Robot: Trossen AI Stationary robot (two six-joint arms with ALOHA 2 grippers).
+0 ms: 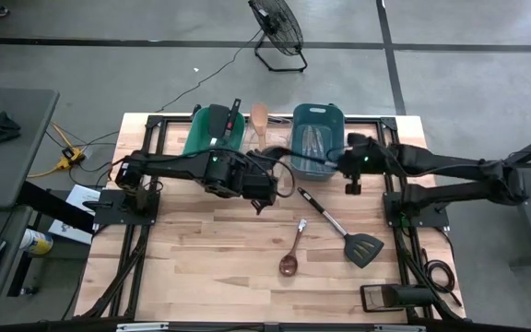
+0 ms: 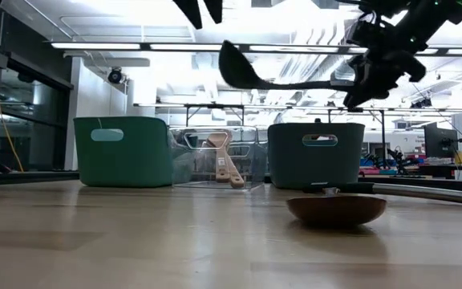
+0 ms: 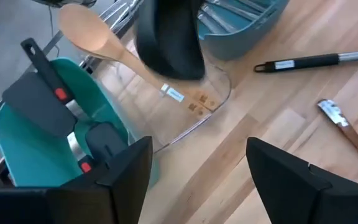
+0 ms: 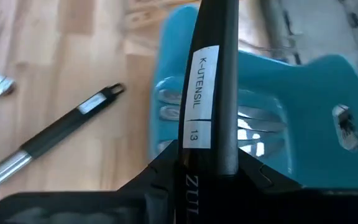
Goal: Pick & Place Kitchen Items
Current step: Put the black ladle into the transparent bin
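Sorting is partly done on a wooden table (image 1: 210,249) seen from above, with three bins along its far edge. A green bin (image 1: 212,131) already holds black utensils with red marks, a clear bin (image 1: 267,138) between the other two holds a wooden spoon (image 1: 259,120), and a blue bin (image 1: 316,138) holds slim silver cutlery (image 3: 238,15). The right gripper (image 1: 348,166) is clamped on the handle of a black ladle (image 2: 251,74), which bears a white label; the ladle hangs in the air, its bowl reaching over the clear bin, just beside the blue one. The left gripper (image 1: 264,194) hovers high over the middle of the table with its fingers (image 3: 129,168) spread wide and nothing between them. Two items are left on the bare wood: a black slotted spatula (image 1: 344,229) with a metal shaft, and a dark wooden spoon (image 1: 293,249) lying near it. By this count, the ladle and these two pieces remain to be placed.
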